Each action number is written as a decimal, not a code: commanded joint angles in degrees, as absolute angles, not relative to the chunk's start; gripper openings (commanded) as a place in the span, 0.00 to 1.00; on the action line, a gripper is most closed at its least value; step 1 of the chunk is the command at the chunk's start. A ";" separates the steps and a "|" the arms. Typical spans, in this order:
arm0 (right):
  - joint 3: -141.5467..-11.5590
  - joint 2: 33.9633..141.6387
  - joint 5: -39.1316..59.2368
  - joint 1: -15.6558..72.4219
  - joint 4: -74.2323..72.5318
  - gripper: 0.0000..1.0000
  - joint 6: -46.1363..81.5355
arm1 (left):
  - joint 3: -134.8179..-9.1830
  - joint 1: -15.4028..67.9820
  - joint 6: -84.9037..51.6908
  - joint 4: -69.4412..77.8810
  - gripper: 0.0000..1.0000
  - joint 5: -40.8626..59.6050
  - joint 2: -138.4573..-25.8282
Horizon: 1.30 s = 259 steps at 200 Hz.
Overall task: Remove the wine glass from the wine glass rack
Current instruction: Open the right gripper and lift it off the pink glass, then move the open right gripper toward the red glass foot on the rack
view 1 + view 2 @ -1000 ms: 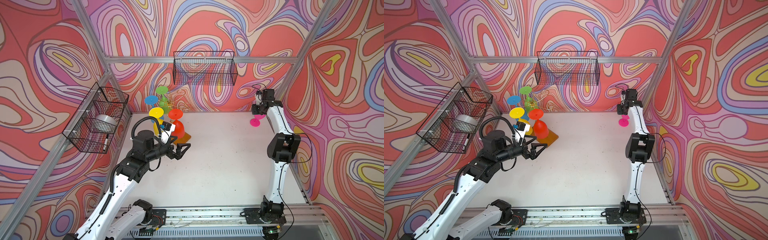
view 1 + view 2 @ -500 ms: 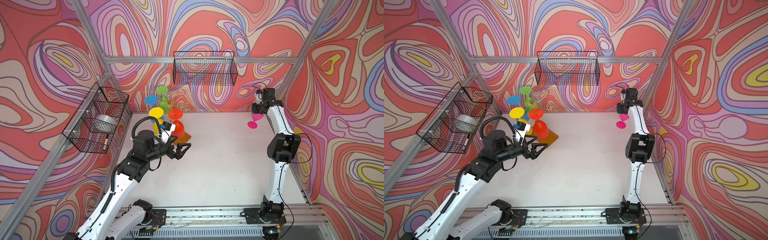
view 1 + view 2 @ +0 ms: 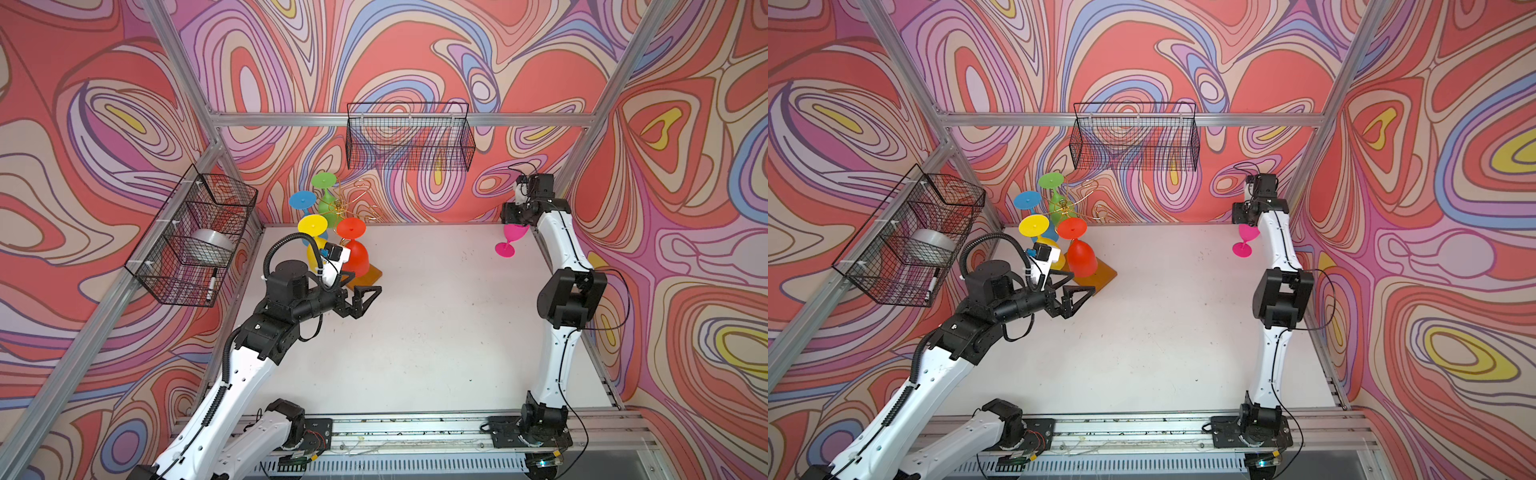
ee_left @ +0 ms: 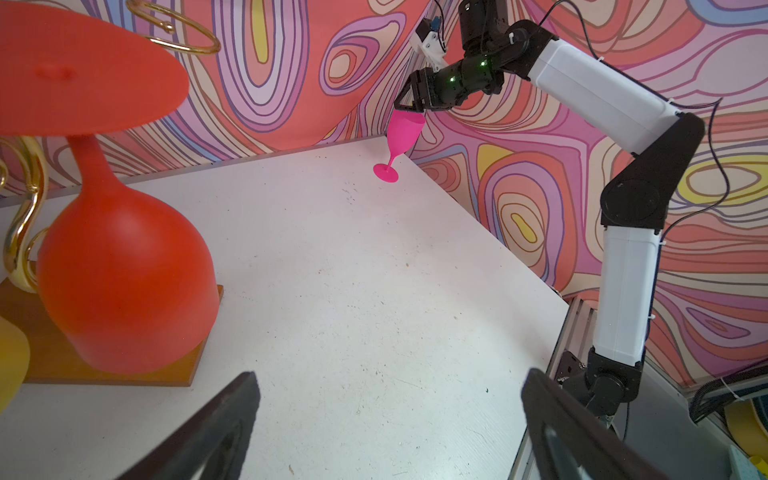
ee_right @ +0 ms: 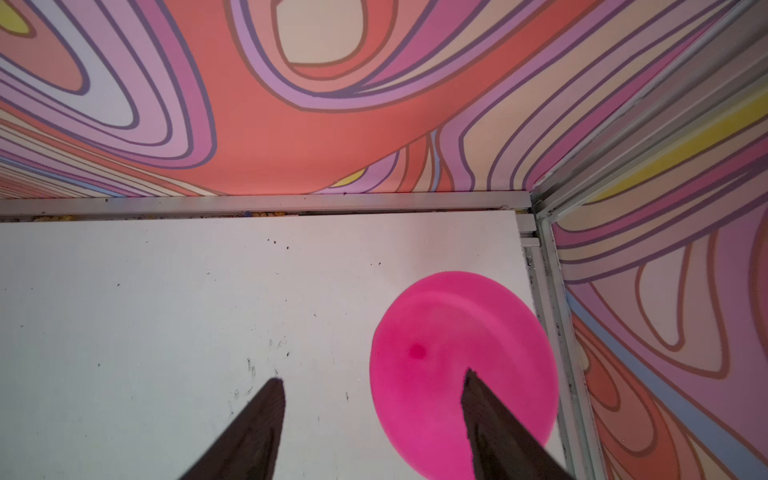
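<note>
The wine glass rack is a gold wire tree on an amber base at the back left. Red, yellow, blue and green glasses hang on it upside down. My left gripper stands open and empty just in front of the base, beside the red glass. A pink wine glass is off the rack at the back right corner, upright, its rim just under the tips of my right gripper. In the right wrist view that gripper is open, with the blurred pink glass beneath one finger.
A black mesh basket hangs on the back wall. Another one on the left wall holds a silver bowl and a pen. The aluminium frame edge runs close beside the pink glass. The white table lies between the arms.
The right gripper's jaws have gone from shut to open. The pink glass has sunk slightly and now stands upright under them. The left arm has hardly moved.
</note>
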<state>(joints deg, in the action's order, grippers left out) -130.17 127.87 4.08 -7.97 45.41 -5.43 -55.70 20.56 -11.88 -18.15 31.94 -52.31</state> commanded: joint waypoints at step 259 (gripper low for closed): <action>-74.72 82.03 -5.61 23.87 8.86 0.90 24.12 | -52.39 20.23 -9.09 -17.16 0.97 29.01 -46.96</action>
<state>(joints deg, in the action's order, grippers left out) -75.07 83.26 -6.20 20.99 12.73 20.40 -53.21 20.51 -10.83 -18.09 30.48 -48.80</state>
